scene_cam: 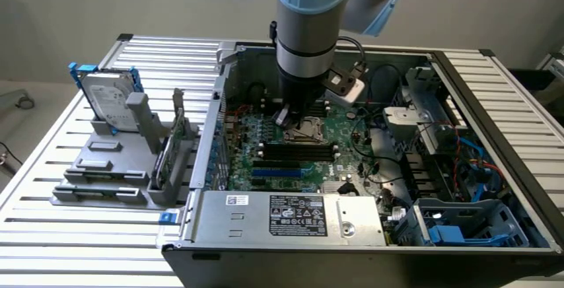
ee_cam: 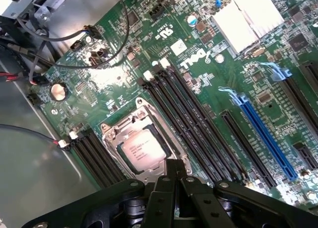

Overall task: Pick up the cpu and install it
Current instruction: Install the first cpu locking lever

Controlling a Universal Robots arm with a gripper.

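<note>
Exterior view: open PC case (scene_cam: 493, 169) on a slatted metal table (scene_cam: 79, 248) by a plain grey wall, gripper (ee_cam: 174, 174) pressed together, empty, just above the cpu (ee_cam: 143, 151) seated in the motherboard (ee_cam: 198, 89) socket (ee_cam: 112, 130); hard drive (scene_cam: 109, 98) upright in a grey rack.

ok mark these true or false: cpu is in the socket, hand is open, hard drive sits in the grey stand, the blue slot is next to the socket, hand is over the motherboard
1. The cpu lies in the socket: true.
2. The hand is open: false, its fingers are shut together, holding nothing.
3. The hard drive stands in the grey stand: true.
4. The blue slot is right beside the socket: false, black slots lie between them.
5. The hand is over the motherboard: true.
</note>
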